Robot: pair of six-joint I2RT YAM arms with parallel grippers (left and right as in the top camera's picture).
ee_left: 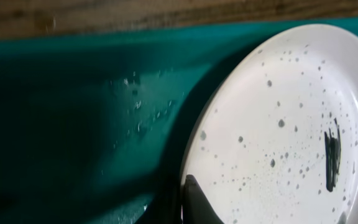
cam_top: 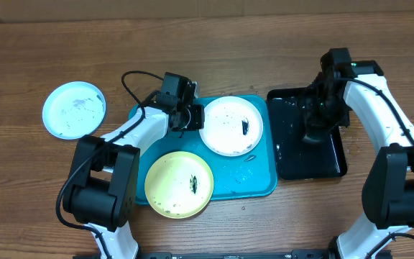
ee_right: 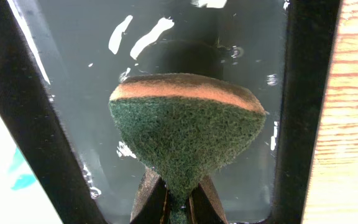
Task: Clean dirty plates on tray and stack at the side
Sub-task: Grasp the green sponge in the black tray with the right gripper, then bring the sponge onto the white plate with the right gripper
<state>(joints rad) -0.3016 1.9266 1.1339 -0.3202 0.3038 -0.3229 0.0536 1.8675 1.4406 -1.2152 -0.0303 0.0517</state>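
The turquoise tray (cam_top: 261, 183) holds a white plate (cam_top: 230, 126) with a dark smear and a pale yellow plate (cam_top: 179, 184) that overlaps its front left rim. A pale blue plate (cam_top: 74, 108) lies on the table at the far left. My left gripper (cam_top: 192, 119) is at the white plate's left rim. In the left wrist view its fingers (ee_left: 184, 205) are closed on the rim of the speckled white plate (ee_left: 278, 124). My right gripper (cam_top: 313, 126) is shut (ee_right: 178, 199) on a green sponge with an orange stripe (ee_right: 188, 127).
A glossy black tray (cam_top: 333, 162) with water in it lies right of the turquoise tray, under the sponge. Its dark rim (ee_right: 23, 124) shows in the right wrist view. The turquoise tray floor (ee_left: 55, 124) has droplets and specks on it.
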